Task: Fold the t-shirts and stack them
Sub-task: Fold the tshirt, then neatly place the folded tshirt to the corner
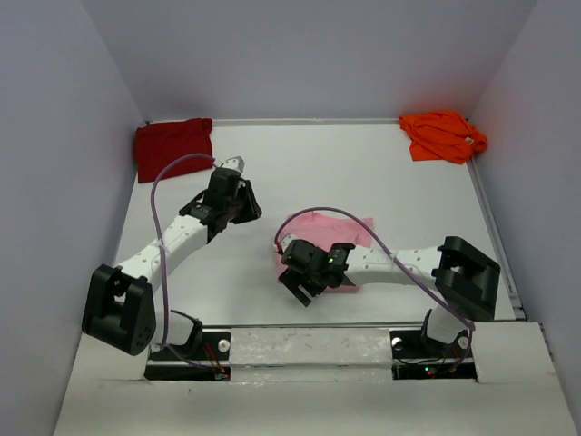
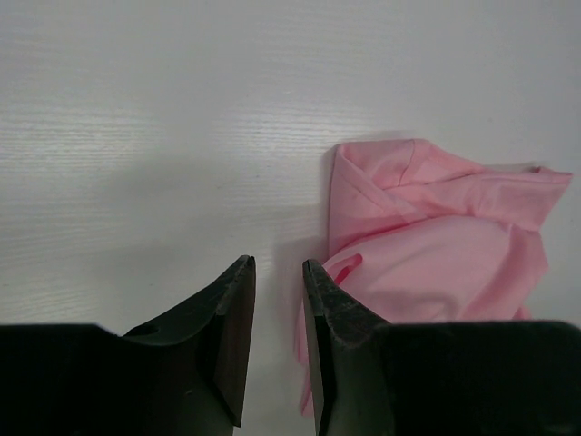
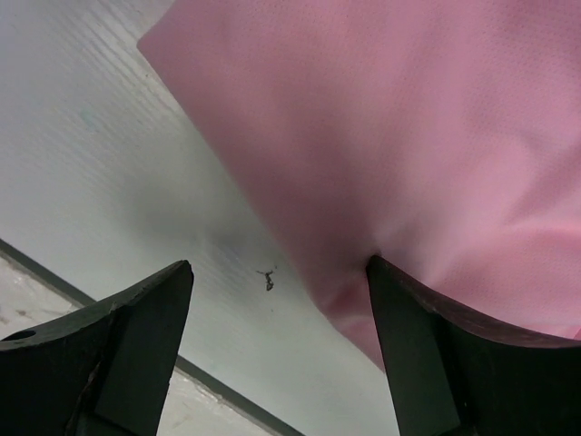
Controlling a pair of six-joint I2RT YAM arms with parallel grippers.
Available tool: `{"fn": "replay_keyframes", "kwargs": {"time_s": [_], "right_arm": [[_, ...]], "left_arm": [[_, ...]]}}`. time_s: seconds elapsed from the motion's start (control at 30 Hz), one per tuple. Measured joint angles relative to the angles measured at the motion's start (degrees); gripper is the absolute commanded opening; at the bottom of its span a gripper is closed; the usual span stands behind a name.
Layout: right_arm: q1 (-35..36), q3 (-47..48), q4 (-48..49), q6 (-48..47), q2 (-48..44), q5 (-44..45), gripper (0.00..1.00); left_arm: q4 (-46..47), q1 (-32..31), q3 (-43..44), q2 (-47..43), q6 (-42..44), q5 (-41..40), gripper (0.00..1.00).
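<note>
Pink cloth t-shirt [image 1: 349, 227] is needing a low edge pinch from the gaping right end effector [image 3: 277, 268]; left end effector [image 2: 279, 263] hovering ajar, empty.

Pale grey walls [image 1: 309, 54] close in on three sides of a white table [image 1: 363, 173]; its metal-trimmed far edge lies well beyond the left gripper [image 1: 234, 164]. Soft, even light.

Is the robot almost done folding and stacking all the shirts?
Not nearly. Nothing is stacked: the three shirts lie apart. Now: the pink t-shirt, which looks partly folded over, with the right gripper open at its near edge; the left gripper holds nothing. Left to do: the orange t-shirt, lying in a far corner, then the stacking.
</note>
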Motion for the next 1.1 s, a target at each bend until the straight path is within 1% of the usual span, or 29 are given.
{"fn": "replay_keyframes", "kwargs": {"time_s": [0.23,0.33,0.4,0.5,0.53,0.57,0.6,0.63,0.9,1.1], "right_arm": [[0.0,0.0,2.2,-1.8,3.4,0.9,0.81],[0.0,0.0,3.4,-2.2,4.0,1.2,0.75],[0.0,0.0,3.7,-2.3,4.3,1.4,0.59],[0.0,0.0,4.4,-2.5,4.5,1.7,0.42],[0.0,0.0,4.6,-2.6,4.5,1.7,0.32],[0.0,0.0,4.7,-2.8,4.5,1.6,0.18],[0.0,0.0,4.8,-2.4,4.5,1.7,0.1],[0.0,0.0,4.8,-2.6,4.5,1.7,0.01],[0.0,-0.1,4.6,-2.1,4.2,2.3,0.0],[0.0,-0.2,3.8,-2.2,0.5,2.6,0.0]], "left_arm": [[4.4,1.7,-3.4,-3.0,-1.5,6.4,0.38],[4.8,1.9,-4.6,-3.0,-1.9,7.8,0.38],[5.0,1.9,-5.0,-3.1,-2.0,8.5,0.38],[5.2,2.1,-5.6,-3.4,-2.1,9.2,0.38],[5.2,2.1,-5.8,-3.6,-2.3,9.6,0.38],[5.3,2.1,-5.8,-3.8,-2.3,9.6,0.38],[5.6,2.1,-6.0,-4.0,-2.4,9.8,0.38],[5.7,2.1,-6.2,-4.3,-2.4,10.0,0.38],[7.8,2.1,-8.9,-4.8,-3.2,10.8,0.38],[8.2,2.2,-11.5,-5.5,-4.4,12.3,0.38]]}}
